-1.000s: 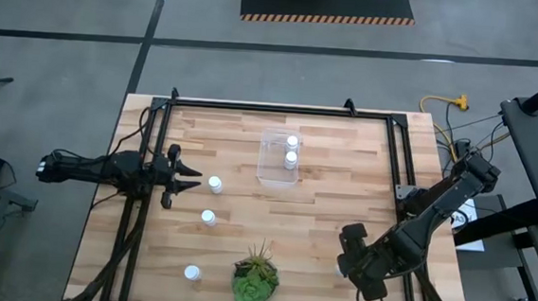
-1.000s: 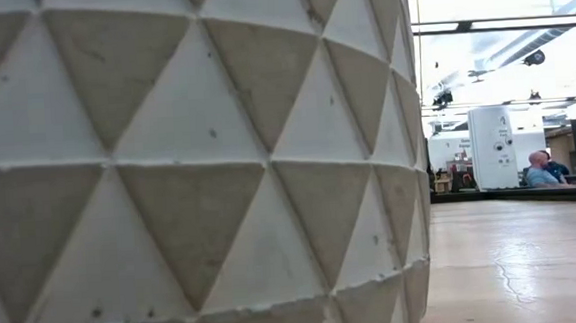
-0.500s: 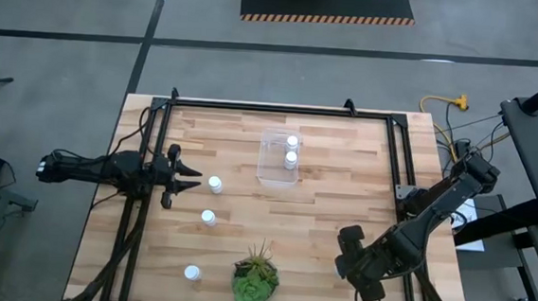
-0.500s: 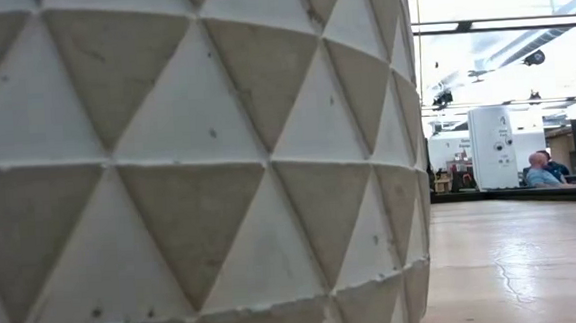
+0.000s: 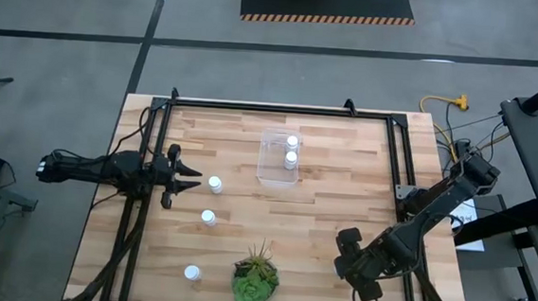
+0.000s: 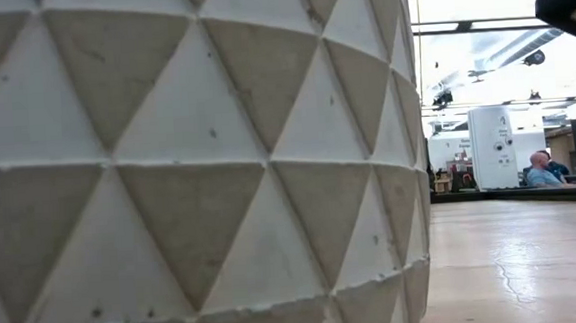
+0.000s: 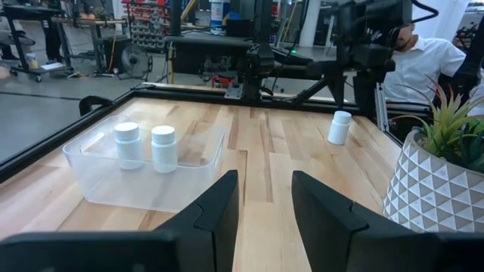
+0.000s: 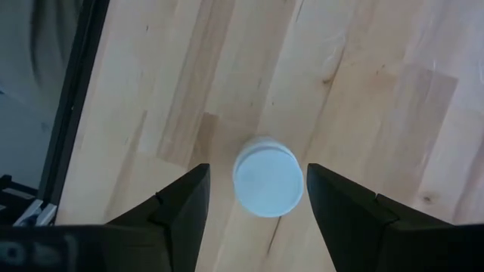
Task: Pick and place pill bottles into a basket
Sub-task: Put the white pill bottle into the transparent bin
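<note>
Workshop: concrete floor, equipment racks behind.

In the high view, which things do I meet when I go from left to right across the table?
left gripper → bottle near it → plant → basket holding two bottles → right gripper.

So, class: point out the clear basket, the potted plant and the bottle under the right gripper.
basket (image 5: 265,173), high view, near wall.
potted plant (image 5: 256,281), high view, leaves.
bottle (image 8: 268,180), right wrist view, cap top.
right gripper (image 8: 257,198), right wrist view, between fingertips.
</note>
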`<state>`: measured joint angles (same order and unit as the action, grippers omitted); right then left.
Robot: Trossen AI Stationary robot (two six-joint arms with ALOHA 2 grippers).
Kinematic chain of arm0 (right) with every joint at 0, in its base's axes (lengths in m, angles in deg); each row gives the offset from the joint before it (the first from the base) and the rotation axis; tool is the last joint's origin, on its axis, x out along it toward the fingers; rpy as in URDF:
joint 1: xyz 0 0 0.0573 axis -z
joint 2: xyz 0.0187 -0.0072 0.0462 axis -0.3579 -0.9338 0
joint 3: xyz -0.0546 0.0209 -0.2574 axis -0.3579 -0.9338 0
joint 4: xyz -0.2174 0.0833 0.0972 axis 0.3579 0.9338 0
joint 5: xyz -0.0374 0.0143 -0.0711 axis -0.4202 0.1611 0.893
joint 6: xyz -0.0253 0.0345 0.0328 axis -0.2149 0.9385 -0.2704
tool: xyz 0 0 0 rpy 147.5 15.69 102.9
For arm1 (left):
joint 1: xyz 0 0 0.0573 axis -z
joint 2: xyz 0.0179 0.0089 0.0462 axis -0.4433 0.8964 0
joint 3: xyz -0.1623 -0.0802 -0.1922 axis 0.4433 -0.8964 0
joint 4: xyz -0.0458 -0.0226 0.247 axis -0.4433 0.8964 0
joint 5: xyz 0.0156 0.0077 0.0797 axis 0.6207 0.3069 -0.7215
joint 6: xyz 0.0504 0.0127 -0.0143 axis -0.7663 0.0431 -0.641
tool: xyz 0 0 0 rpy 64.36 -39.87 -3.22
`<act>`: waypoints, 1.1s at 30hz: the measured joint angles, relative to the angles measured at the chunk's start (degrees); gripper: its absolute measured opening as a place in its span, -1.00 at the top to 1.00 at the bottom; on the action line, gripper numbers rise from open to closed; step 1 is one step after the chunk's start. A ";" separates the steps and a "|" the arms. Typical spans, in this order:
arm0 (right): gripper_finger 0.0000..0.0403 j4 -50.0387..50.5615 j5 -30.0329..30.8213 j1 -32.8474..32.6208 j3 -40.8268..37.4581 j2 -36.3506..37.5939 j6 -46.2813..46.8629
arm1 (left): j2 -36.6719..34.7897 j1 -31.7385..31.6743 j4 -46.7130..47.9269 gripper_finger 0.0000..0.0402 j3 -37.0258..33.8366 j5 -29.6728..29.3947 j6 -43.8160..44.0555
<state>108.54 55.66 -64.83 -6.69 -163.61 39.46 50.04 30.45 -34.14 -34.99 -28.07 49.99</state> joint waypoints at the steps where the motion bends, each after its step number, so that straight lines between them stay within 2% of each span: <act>1: -0.04 -0.21 0.00 0.00 -0.21 0.00 0.00 | 0.00 0.00 0.00 0.47 0.00 0.00 0.00; 33: -0.04 -4.21 0.83 0.90 -3.60 0.04 -1.96 | 0.00 0.00 0.00 0.47 0.00 0.00 0.00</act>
<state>104.33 56.49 -63.93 -10.28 -163.57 37.50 50.04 30.45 -34.14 -34.99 -28.07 49.99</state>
